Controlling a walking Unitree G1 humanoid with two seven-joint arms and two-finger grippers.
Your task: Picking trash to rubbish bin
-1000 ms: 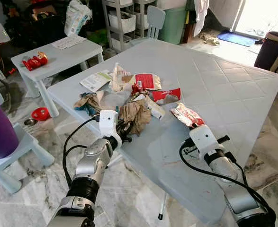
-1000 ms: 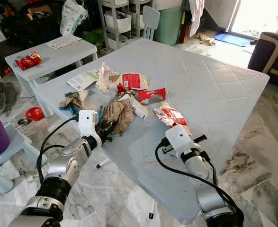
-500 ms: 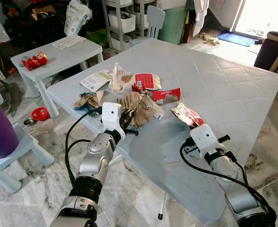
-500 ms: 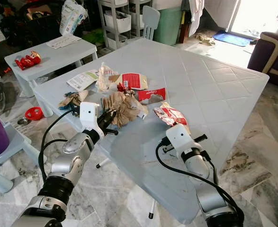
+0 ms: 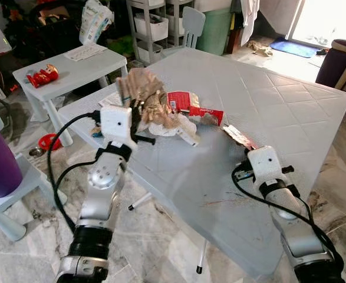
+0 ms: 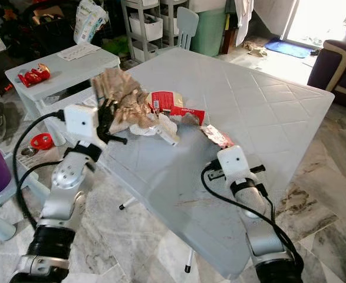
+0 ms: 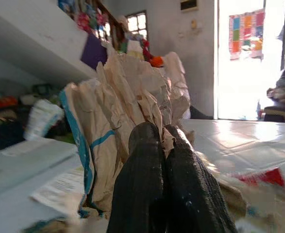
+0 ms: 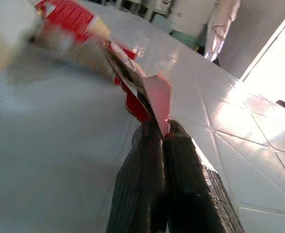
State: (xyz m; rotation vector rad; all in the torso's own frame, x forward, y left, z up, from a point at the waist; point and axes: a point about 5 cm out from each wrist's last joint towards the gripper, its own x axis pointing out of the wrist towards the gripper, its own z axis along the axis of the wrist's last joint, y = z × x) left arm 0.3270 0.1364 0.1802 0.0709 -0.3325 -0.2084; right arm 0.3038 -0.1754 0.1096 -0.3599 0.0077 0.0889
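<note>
Left claw (image 7: 162,141) grips brown paper (image 5: 142,89); wrappers (image 5: 187,106) litter table (image 5: 279,112).

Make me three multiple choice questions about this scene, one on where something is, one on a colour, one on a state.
1. Where is the crumpled brown paper?
A. On the floor
B. Held up above the table
C. Inside the purple bin

2. What colour is the table?
A. Light blue-grey
B. Black
C. Yellow

3. What state is the right hand in?
A. Wide open over the table
B. Shut on nothing
C. Shut on the red wrapper

Answers: 1 B, the left hand pinches it, lifted off the table. 2 A, its top is pale blue-grey. 3 C, the wrapper sits clamped between the fingers.
</note>
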